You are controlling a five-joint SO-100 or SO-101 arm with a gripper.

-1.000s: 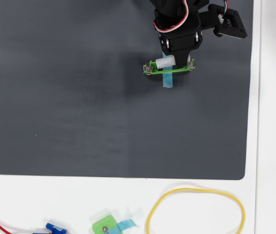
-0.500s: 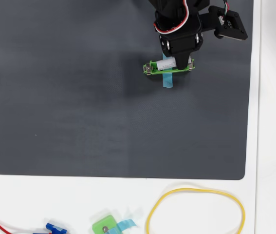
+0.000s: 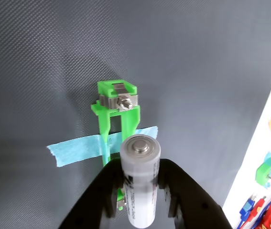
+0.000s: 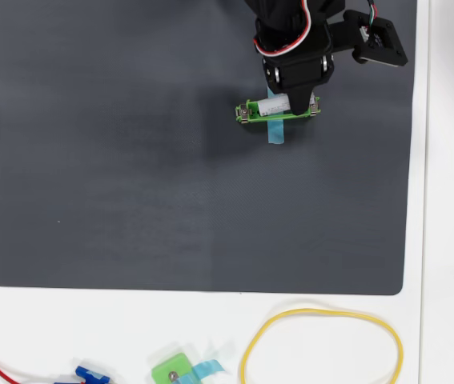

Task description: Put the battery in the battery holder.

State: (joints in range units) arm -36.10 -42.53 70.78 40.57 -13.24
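Note:
In the wrist view my black gripper (image 3: pixel 141 183) is shut on the white battery (image 3: pixel 140 179), which points its metal end toward the far end of the green battery holder (image 3: pixel 118 107). The battery sits over the holder's near part, above the light-blue tape strip (image 3: pixel 80 149); I cannot tell whether it touches the holder. In the overhead view the gripper (image 4: pixel 291 100) stands over the holder (image 4: pixel 249 111) near the mat's top right, with the battery (image 4: pixel 275 105) showing over the frame and the tape (image 4: pixel 275 132) crossing below it.
A dark grey mat (image 4: pixel 130 160) covers most of the white table. Below the mat lie a yellow loop (image 4: pixel 323 344), a small squarish green piece with blue tape (image 4: pixel 172 371), a blue connector (image 4: pixel 92 374) and a red wire (image 4: pixel 2 364).

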